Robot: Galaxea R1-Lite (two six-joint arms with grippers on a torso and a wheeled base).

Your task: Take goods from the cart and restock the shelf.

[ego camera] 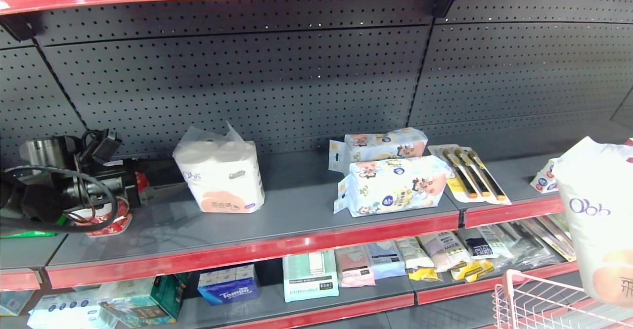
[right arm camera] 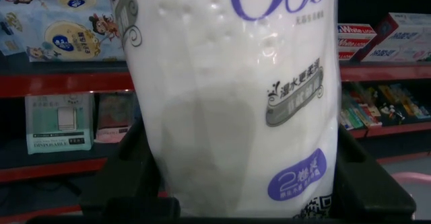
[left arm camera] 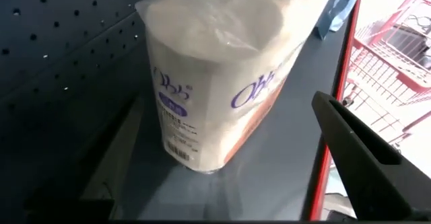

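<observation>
Pack [ego camera: 601,220] clamped in right gripper [right arm camera: 242,190] at near right by cart [ego camera: 509,277], seemingly mid-carry toward shelf [ego camera: 296,205]; next likely a lift and set-down beside shelved pack [ego camera: 220,175], left gripper [left arm camera: 236,183] spread empty just left of it.

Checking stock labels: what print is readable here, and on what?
"Obb": shelf toilet-paper pack and held pack.
"Tempo": blue tissue box.
"DISPOSABLE": pale green pack.
"2": held pack's purple badge.
Remaining print: too small or blurred.
</observation>
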